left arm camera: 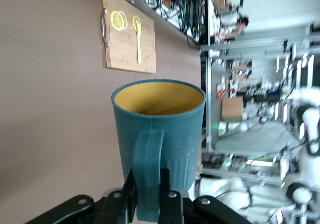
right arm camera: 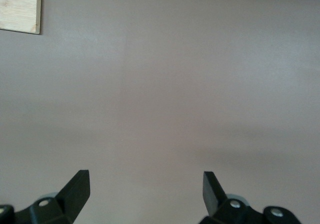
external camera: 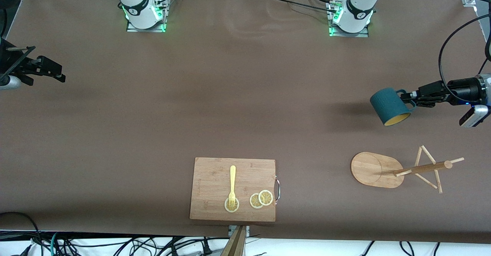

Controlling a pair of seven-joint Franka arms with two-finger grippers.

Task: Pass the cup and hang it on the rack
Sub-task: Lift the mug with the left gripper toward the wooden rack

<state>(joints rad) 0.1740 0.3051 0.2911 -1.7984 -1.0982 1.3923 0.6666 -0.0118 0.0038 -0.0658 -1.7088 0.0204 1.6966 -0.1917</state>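
Held by its handle in the closed left hand (external camera: 415,99), up over the table (external camera: 245,106) toward the left arm's end: the cup (external camera: 389,106), tilted, yellow inside showing (fingers (left arm camera: 131,193) pinching the handle). Nearer the front camera, standing on the table, the rack (external camera: 399,169), apart from the cup. Waiting at the right arm's end, spread wide and holding nothing: the right hand (external camera: 42,70). On the cutting board (external camera: 215,171), a fork (external camera: 232,185) and lemon slices (external camera: 261,199).

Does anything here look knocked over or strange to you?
Nothing looks knocked over or spilled. The one odd sight is the cup, held tipped in the air by its handle in the left gripper, above the table near the rack. The right gripper waits open.
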